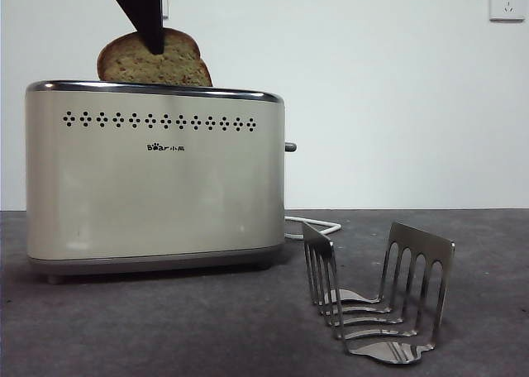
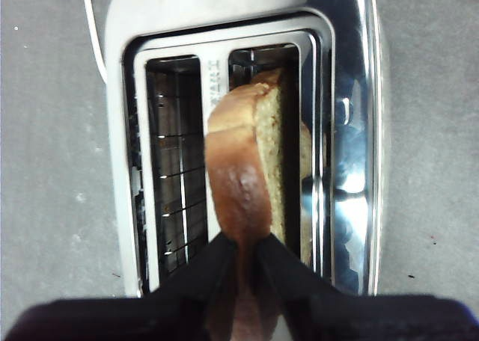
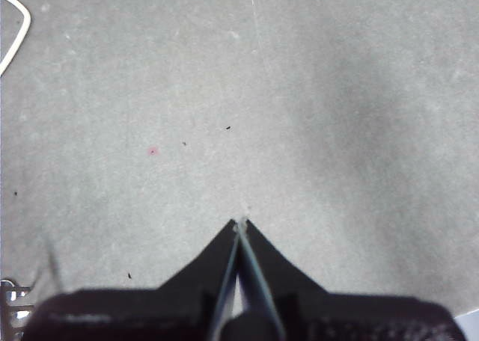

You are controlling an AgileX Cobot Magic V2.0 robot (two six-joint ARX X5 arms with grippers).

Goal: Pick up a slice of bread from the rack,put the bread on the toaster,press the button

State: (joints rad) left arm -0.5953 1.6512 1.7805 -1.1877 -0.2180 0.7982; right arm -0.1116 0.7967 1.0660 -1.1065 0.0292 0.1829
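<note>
White wall and a dark grey desk (image 1: pixel 99 327) frame the scene, with a wall socket (image 1: pixel 506 2) high in the corner. My left gripper (image 2: pixel 248 240) comes down from above onto the toaster (image 1: pixel 153 178), its two black jaws pinched on the dark crust of the bread (image 2: pixel 251 169). Seen from my left wrist, the slice stands on edge in one of the two slots, the one beside the chrome rim; the other slot shows only its wire guides. From the front, the rounded top of the slice rises above the toaster's chrome rim, with the lower part hidden behind the cream body; the gripper's dark tip crosses the slice near its middle.

The toaster sits on the left of the desk, its row of dotted holes and "Bear" logo facing the front camera. The button (image 1: pixel 290 147) sticks out from its narrow side, with neither gripper touching it. A white cord (image 1: pixel 318 226) trails from behind the toaster across the desk.

The rack (image 1: pixel 376 290) stands apart from the toaster, nearer the front camera, its two fork-like end plates upright and no bread between them.

My right gripper (image 3: pixel 241 225) hangs over bare desk, jaws pressed together on nothing, with a loop of the cord at one corner of its wrist view.
</note>
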